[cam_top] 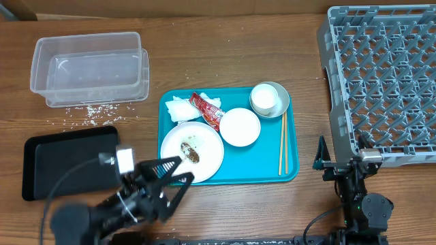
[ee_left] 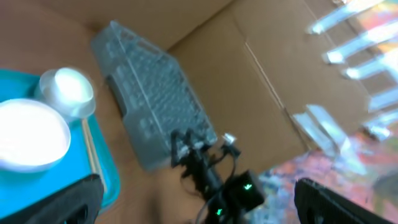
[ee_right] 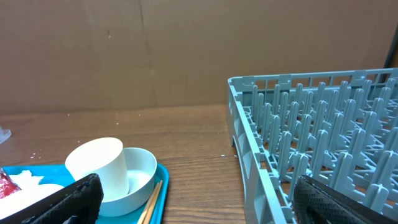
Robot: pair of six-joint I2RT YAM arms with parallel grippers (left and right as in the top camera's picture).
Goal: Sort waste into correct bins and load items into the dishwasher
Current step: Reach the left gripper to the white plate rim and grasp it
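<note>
On the teal tray (cam_top: 289,160) lie a large white plate (cam_top: 204,160) with brown scraps (cam_top: 191,154), a smaller plate (cam_top: 240,127), a white cup (cam_top: 264,96) standing in a bowl (cam_top: 281,102), chopsticks (cam_top: 283,144), white napkins (cam_top: 179,109) and a red wrapper (cam_top: 206,109). Loose rice (cam_top: 88,112) is scattered beside the clear tub (cam_top: 88,68). My left gripper (cam_top: 174,175) hovers open at the large plate's near-left edge, holding nothing. My right gripper (cam_top: 342,153) stands open between tray and grey dish rack (cam_top: 385,82). Its view shows the cup (ee_right: 99,165), bowl (ee_right: 142,174) and chopsticks (ee_right: 149,202) ahead to the left.
The flat black tray (cam_top: 68,163) lies at the front left, beside my left arm. The rack (ee_right: 317,124) fills the right side, close to my right gripper (ee_right: 199,205). The blurred left wrist view, with my left gripper (ee_left: 199,208), shows the rack (ee_left: 155,106) and right arm (ee_left: 211,180).
</note>
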